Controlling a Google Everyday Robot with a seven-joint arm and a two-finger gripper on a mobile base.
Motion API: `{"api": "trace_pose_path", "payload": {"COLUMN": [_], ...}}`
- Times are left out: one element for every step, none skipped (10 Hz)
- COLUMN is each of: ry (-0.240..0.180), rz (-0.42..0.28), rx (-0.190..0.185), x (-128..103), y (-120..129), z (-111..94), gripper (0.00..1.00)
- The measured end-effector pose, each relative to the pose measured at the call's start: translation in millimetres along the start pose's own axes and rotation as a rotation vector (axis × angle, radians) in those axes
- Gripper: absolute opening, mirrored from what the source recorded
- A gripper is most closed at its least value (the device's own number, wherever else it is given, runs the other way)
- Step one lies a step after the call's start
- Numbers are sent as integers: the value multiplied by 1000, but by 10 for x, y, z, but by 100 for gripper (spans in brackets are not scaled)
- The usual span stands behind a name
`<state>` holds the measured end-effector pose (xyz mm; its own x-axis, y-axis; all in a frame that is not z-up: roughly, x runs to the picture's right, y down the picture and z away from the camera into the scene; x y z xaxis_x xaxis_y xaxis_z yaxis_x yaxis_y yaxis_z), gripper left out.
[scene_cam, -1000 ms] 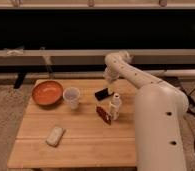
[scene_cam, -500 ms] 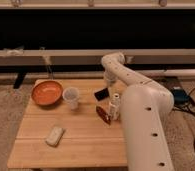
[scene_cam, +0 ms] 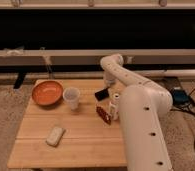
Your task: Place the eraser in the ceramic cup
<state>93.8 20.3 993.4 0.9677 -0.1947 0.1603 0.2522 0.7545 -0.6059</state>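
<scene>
One step of two looks begun, none finished. End effector at the tip of a white robot arm, low over the far right part of a wooden tabletop. Clenched or released: impossible to tell from this view. Eraser, small, flat and black, tilted directly below the end effector and touching or nearly touching it; possibly gripped, but not clear enough to say. Ceramic cup, white and upright, near the end effector on its left in the camera's view, apart from the eraser, nothing dark visible at its rim. Orange bowl beyond the cup, farther left. Reddish-brown object and slim white bottle just nearer the camera than the end effector. Pale rounded block well away, toward the front left. Left to do, by judgement: securing the eraser, carrying it left across to the cup, and letting it go inside.
</scene>
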Motion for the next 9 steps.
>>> {"api": "trace_pose_path", "payload": {"ry": [5, 9, 14, 19, 22, 23, 20, 9, 4], "rz": [-1, -1, 1, 1, 1, 2, 3, 2, -5], "rx": [-9, -15, -21, -26, -27, -27, -22, 3, 21], "x": [-7, -4, 8, 4, -1, -3, -25, -84, -140], "y": [8, 17, 27, 28, 30, 35, 40, 12, 7], "z": [18, 28, 38, 44, 45, 34, -12, -127, -231], "gripper": [70, 60, 50, 38, 28, 20, 9, 1, 0]}}
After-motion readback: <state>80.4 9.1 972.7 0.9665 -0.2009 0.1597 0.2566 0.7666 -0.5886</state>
